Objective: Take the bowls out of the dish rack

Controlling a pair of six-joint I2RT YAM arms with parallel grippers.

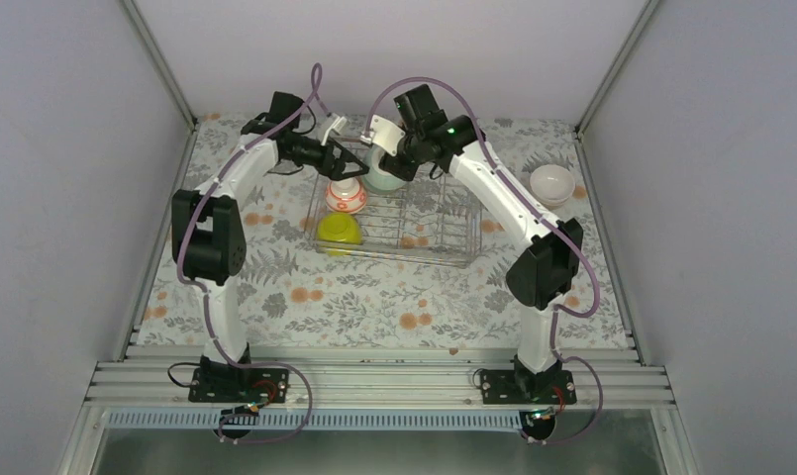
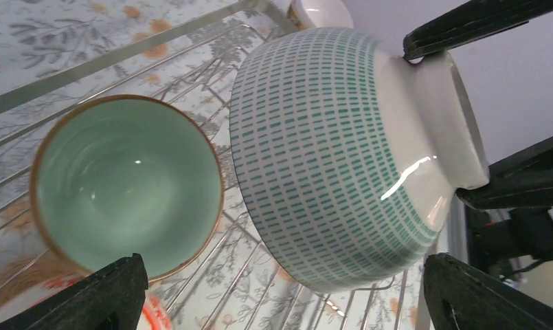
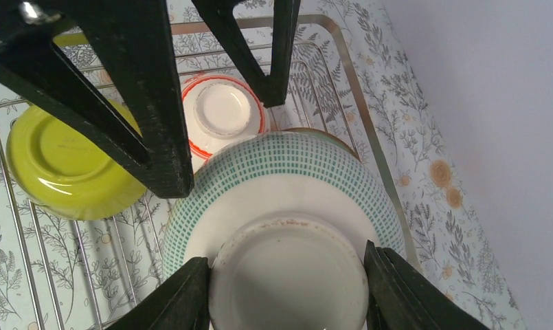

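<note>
- Right gripper [image 3: 290, 295] clamps the foot ring of the dashed bowl [image 3: 287, 172], which hangs tilted above the rack's [image 1: 444, 252] far edge.
- Left gripper [image 1: 343, 158] is spread wide just beside it, empty.
- Close by in the rack: green cup [image 2: 126, 185], red bowl [image 1: 346, 198], yellow bowl [image 1: 339, 230].

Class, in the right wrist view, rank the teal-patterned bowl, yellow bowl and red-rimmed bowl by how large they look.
Largest: teal-patterned bowl, helped by nearness to the camera.
Then: yellow bowl.
Smallest: red-rimmed bowl.

Floral table [image 1: 374, 297]: dish rack [image 1: 429, 236], white bowl [image 1: 552, 184].
</note>
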